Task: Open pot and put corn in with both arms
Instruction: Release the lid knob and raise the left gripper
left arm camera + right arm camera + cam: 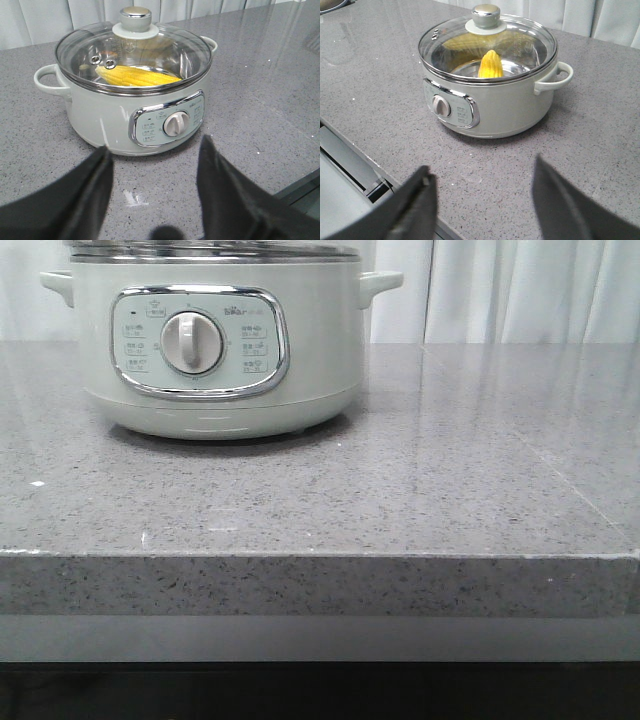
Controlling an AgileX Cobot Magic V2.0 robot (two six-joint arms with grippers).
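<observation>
Left wrist view showed the pot (131,100) sitting on the grey speckled bench (270,75) with its glass lid (134,52) seated squarely on the steel rim, knob (135,18) upright at the centre. Through the glass the corn (137,76) lay on its side on the steel floor of the pot, so the cob was already where the task wants it, and the lid was on over it.

Both hands hung back from the pot, well apart from it and touching nothing. The left hand (154,172) had its two dark fingers spread wide with only bench between them; the right hand (482,200) was likewise spread and empty. That stand-off reads as a job finished: nothing was left to carry or steady.

From the front view only the pot's body, its control panel with the white dial (192,342) and its side handles showed, near the far left of the bench; neither arm appeared there.
</observation>
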